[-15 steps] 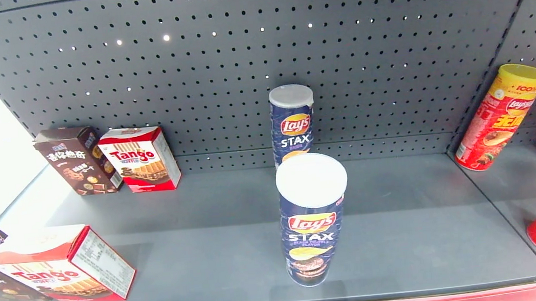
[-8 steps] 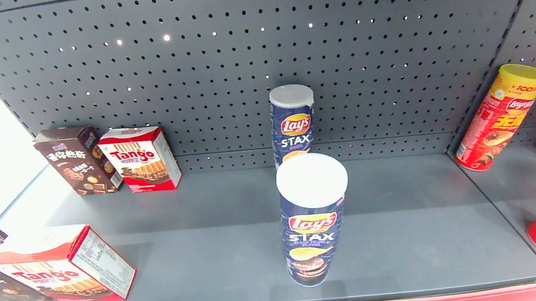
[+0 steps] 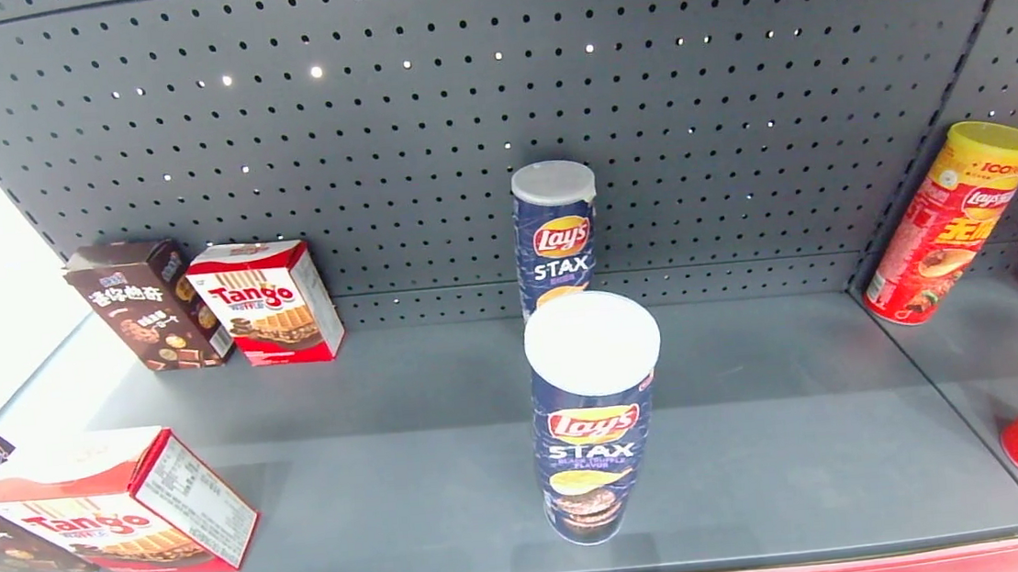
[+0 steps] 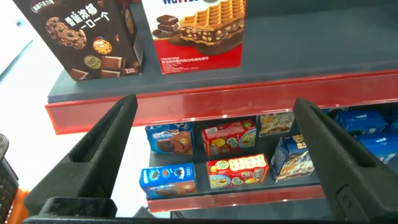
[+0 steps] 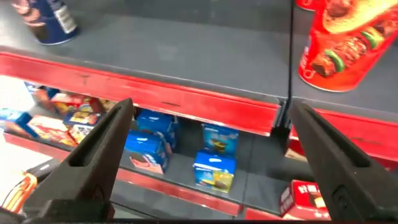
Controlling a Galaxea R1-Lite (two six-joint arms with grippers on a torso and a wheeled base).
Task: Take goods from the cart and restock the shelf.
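Matt metal shelf point(image 3: 763, 448), matt perforated back panel point(image 3: 456, 97), glossy cardboard wafer box point(image 3: 269, 302), smooth plastic lid point(image 3: 592, 343) on chip can point(image 3: 593, 454)

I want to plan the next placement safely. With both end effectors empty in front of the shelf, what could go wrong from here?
1. The front chip can stands tall near the front edge of the shelf; an arm bringing goods in may knock it over or off.
2. The left end effector and right end effector, both open, face the red front lip; rising straight up, they might strike it.
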